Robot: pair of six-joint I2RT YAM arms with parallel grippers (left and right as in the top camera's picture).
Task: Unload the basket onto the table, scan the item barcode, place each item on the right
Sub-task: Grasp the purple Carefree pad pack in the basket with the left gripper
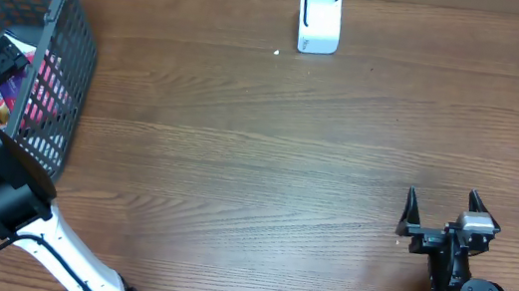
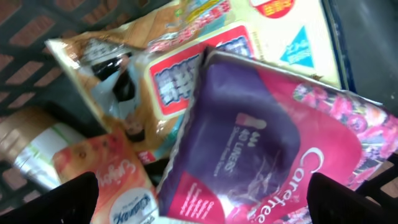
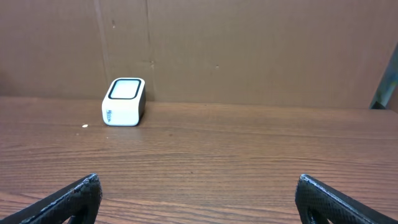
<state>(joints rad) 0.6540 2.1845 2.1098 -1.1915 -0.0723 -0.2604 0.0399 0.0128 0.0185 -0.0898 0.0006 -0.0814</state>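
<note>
My left gripper (image 2: 205, 196) hangs open inside the dark mesh basket (image 1: 61, 49), with nothing between its fingers. Just beneath the jaws lies a purple and pink Carefree pack (image 2: 249, 143), tilted on top of other items. An orange packet (image 2: 115, 177) sits under the left finger (image 2: 68, 199). The white barcode scanner (image 1: 319, 19) stands at the far middle of the table, and the right wrist view shows the scanner (image 3: 124, 101) ahead to the left. My right gripper (image 1: 442, 200) rests open and empty near the front right; in its own view the gripper (image 3: 198, 183) spans bare wood.
The basket also holds a tan and yellow packet (image 2: 180, 68) and a white and green bag (image 2: 37, 149). A cardboard wall (image 3: 249, 50) backs the table. A small white speck (image 1: 277, 52) lies near the scanner.
</note>
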